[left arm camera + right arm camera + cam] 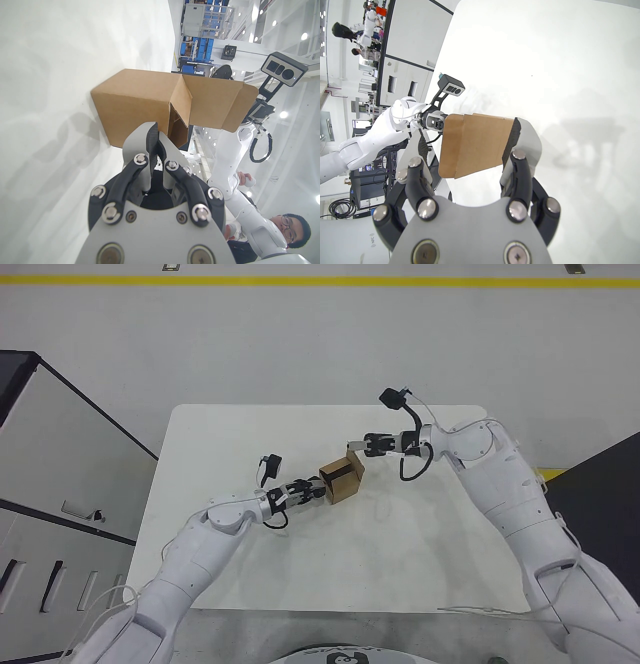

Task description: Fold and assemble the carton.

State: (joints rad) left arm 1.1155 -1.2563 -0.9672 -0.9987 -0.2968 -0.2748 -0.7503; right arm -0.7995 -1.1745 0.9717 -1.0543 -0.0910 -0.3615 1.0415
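Observation:
A small brown carton (341, 479) stands near the middle of the white table (420, 564), one end open with flaps loose (180, 110). My left gripper (157, 132) is shut, its tips against the carton's near wall beside the open end; the top view shows it (314, 488) at the carton's left side. My right gripper (467, 135) is open and straddles a raised flap (475, 145) at the carton's far side. One of its fingers (520, 140) touches the flap's edge, the other stands apart. It appears from above (355, 445) just beyond the carton.
The table has bare room on all sides of the carton. A dark-edged cabinet (40, 444) stands off the table's left side. A yellow floor line (320, 280) runs along the far floor.

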